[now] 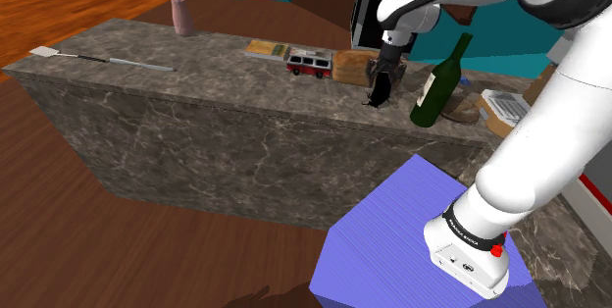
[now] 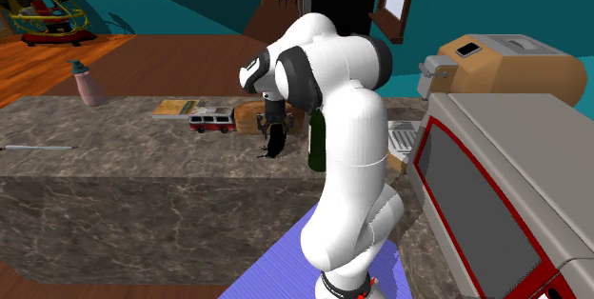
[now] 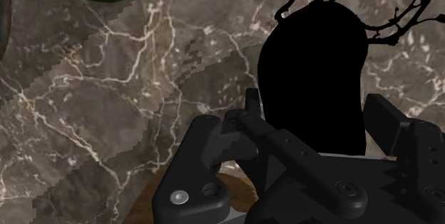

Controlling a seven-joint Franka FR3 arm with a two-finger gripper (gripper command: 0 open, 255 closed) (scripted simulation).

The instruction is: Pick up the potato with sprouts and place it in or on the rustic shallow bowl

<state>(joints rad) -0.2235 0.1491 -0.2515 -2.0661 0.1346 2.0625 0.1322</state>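
Observation:
The potato with sprouts (image 3: 314, 73) is drawn pure black, with thin twiggy shoots at its far end. My gripper (image 3: 317, 119) is shut on the potato, one finger on each side. In the shoulder view the gripper (image 1: 378, 88) points down just over the marble counter (image 1: 196, 80), the potato's black sprouts (image 1: 370, 102) hanging at its tip. The second exterior view has the gripper (image 2: 274, 137) beside the green bottle (image 2: 317, 140). A brownish shallow bowl (image 1: 461, 110) sits on the counter toward the shoulder view's right, partly hidden behind the bottle (image 1: 441, 85).
Close to the gripper stand a brown loaf-like block (image 1: 353, 65), a red toy van (image 1: 308, 63) and a flat book (image 1: 265, 49). A pink bottle (image 1: 180, 12) and a long utensil (image 1: 98, 58) lie farther toward the shoulder view's left. A printed box (image 1: 505, 107) lies beyond the bowl.

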